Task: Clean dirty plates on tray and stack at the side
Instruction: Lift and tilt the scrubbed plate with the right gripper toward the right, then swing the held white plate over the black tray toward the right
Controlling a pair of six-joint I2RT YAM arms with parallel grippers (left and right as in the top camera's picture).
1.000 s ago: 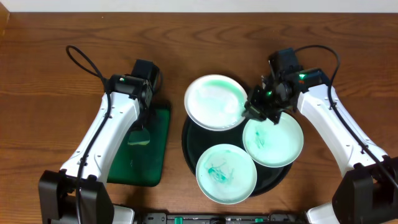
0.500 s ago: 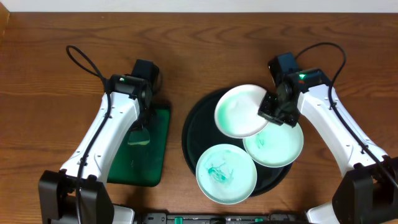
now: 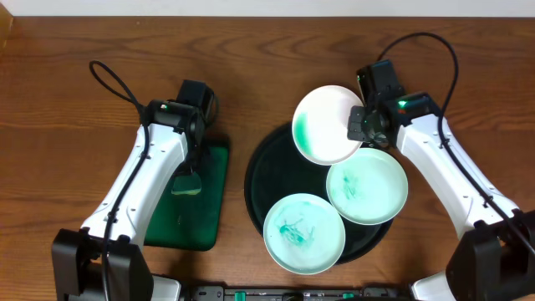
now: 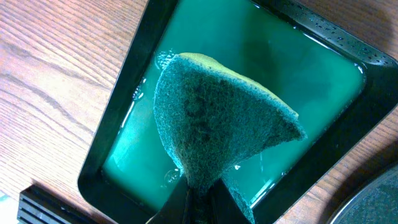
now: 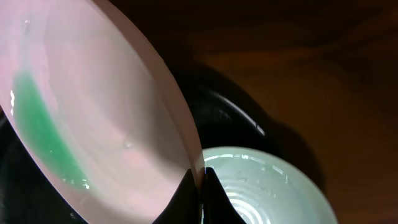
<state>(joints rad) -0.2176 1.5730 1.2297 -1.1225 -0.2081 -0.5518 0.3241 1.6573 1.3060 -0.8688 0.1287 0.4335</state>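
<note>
Three plates, one seemingly tilted in right claw

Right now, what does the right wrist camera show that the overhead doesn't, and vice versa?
Only the right wrist: the right pincer pinched shut on the rim of the held plate, seen close. Only the overhead: the left pincer gripping a sponge at the green tray, plus a third smeared plate at the front. Both: the held plate, the smeared plate beside it, and the black tray.
</note>
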